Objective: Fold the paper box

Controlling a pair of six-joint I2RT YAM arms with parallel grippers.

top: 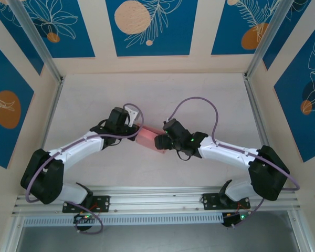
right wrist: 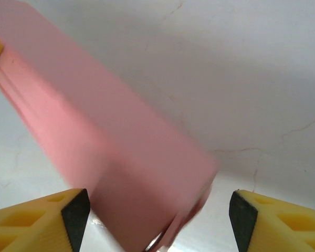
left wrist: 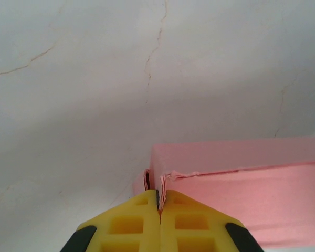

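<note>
In the top view, the pale pink paper box [top: 148,138] lay at the middle of the white table [top: 147,100], between the left gripper [top: 137,131] and the right gripper [top: 158,143]. It looked like a flat rectangular box rather than a cut-out. In the left wrist view, the left gripper [left wrist: 159,198] was clamped shut on a thin ragged edge at a corner of the box [left wrist: 241,173], where a seam looked not fully tucked. In the right wrist view, the right gripper [right wrist: 160,210] stood wide open astride the blurred box [right wrist: 110,131], gripping nothing. The folding seemed mostly done; closing that last seam probably remained.
</note>
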